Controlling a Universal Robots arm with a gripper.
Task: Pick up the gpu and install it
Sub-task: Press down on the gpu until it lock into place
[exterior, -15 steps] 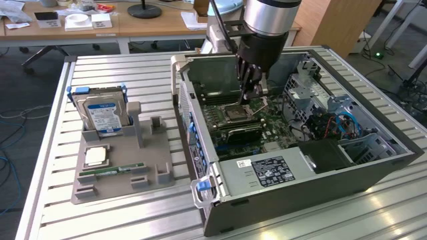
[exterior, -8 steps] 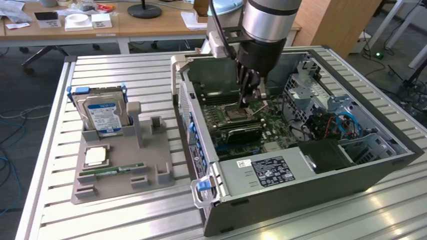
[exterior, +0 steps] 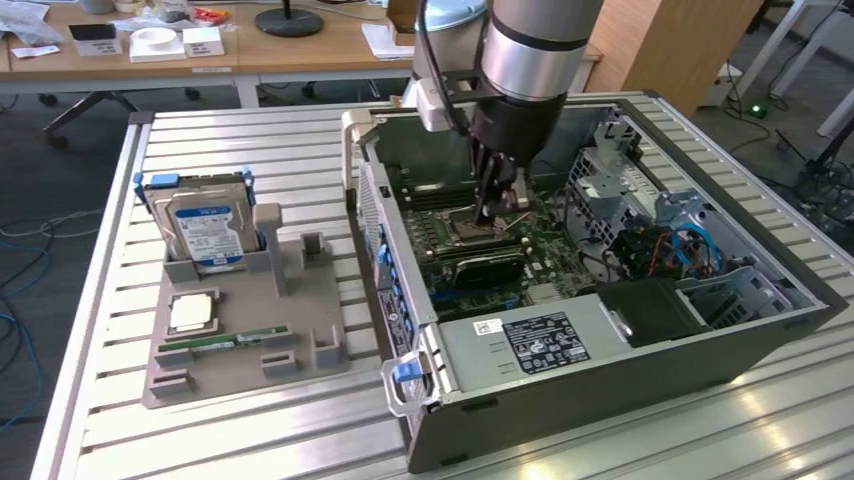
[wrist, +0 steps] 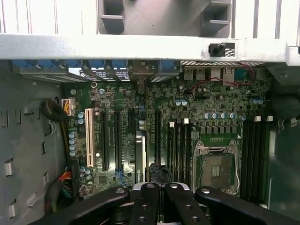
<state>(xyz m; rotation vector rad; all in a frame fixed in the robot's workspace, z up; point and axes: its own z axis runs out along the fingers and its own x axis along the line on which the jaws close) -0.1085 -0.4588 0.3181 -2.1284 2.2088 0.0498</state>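
A: Where's the arm rn?

B: It reaches down into the open PC box (exterior: 747, 345). The gripper (exterior: 486, 218) hangs low over the green board (exterior: 561, 255), right above the slots beside the square chip socket (exterior: 470, 235).

A: Is the gripper open or closed?

B: Closed. In the wrist view the gripper (wrist: 158, 187) has its black fingers (wrist: 146, 201) pressed together, w/ no gap.

A: Is it holding sth?

B: No. Nothing I can see sticks out between the fingers.

A: OK, where's the gpu?

B: The gpu (exterior: 483, 266) is inside the box. It stands on its thin edge on the green board, just beside the socket, on the side nearer the box's front edge. In the wrist view the gpu (wrist: 140, 157) looks like a thin gray strip between the long black slots, and it runs up to the fingers. I can't tell if they touch.

A: And the box, where's that?

B: On the metal table (exterior: 267, 430), toward the exterior view's right edge. Its side is off, so the inside shows.

A: What else is on the table?

B: A gray tray (exterior: 320, 300), nr the table's edge on the exterior view's left, just beside the box. A hard drive (exterior: 207, 232) stands upright at the tray's far end. A small square chip (exterior: 194, 313) lies flat in the middle. A green memory stick (exterior: 220, 342) lies flat nr the tray's front edge.
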